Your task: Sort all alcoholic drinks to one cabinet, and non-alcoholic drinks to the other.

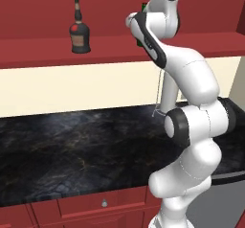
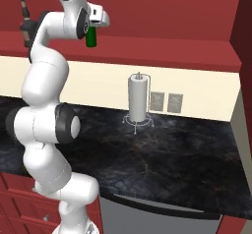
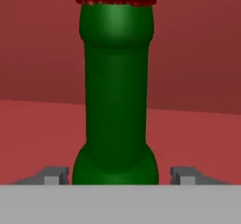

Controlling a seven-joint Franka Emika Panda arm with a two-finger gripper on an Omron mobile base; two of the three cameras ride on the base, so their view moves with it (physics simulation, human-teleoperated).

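A slim green bottle with a red cap (image 3: 116,100) stands upright on the red cabinet shelf (image 3: 197,138), between my finger tips (image 3: 54,176). A small gap shows on each side of its shoulder. My gripper (image 3: 120,176) is open around it and not touching. From the right base view, the green bottle (image 2: 91,37) sits just under the raised hand, with the gripper (image 2: 92,29) at it. A squat dark bottle with a thin neck and pale label (image 1: 79,30) stands further left on the same shelf (image 1: 38,47). The arm half hides that dark bottle (image 2: 24,24) in the right base view.
A black marble counter (image 1: 72,145) runs below the shelf, with red drawers (image 1: 103,203) under its front edge. A paper towel holder (image 2: 138,100) stands at the back wall beside two wall outlets (image 2: 165,102). A grey appliance front (image 2: 147,216) sits under the counter to the right.
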